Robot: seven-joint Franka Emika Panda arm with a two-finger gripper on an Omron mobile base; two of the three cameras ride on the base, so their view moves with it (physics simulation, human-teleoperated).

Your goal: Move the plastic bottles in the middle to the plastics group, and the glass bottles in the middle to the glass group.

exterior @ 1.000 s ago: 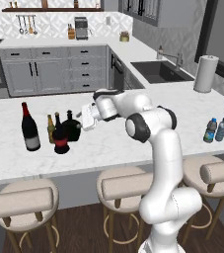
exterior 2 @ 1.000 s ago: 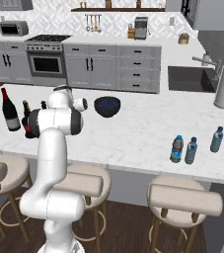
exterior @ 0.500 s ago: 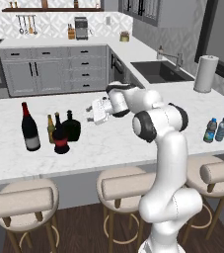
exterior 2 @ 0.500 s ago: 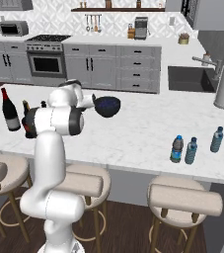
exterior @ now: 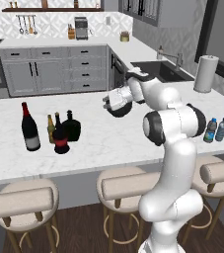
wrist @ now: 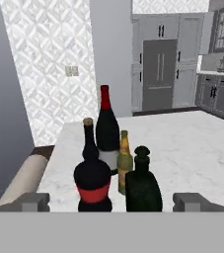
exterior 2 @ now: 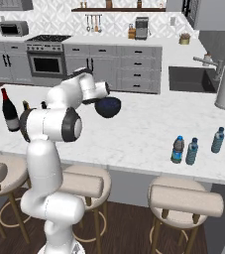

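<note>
Four glass bottles stand together at the counter's left. They are a tall wine bottle [exterior: 29, 127] with a red top, a slim amber bottle [exterior: 50, 129], a squat red-labelled bottle [exterior: 60, 137] and a squat all-black bottle [exterior: 72, 126]. My gripper [exterior: 107, 102] hangs open and empty to their right, fingers pointing at them, well apart from the black bottle. In the hand view the wine bottle [wrist: 106, 128], amber bottle [wrist: 124, 160], red-labelled bottle [wrist: 92, 180] and black bottle [wrist: 143, 187] stand ahead between the fingertips [wrist: 34, 201]. Three small blue-capped water bottles [exterior: 221, 126] are grouped at the right end.
A dark blue bowl [exterior 2: 108, 106] sits on the counter just behind my hand. A paper towel roll [exterior: 205, 73] and a sink [exterior: 159, 70] lie at the back right. Padded stools [exterior: 128, 185] line the counter's near edge. Bare marble spreads between the two bottle groups.
My open gripper has drawn back to the right, from right beside the black bottle to in front of the bowl. The bottles have stayed where they were.
</note>
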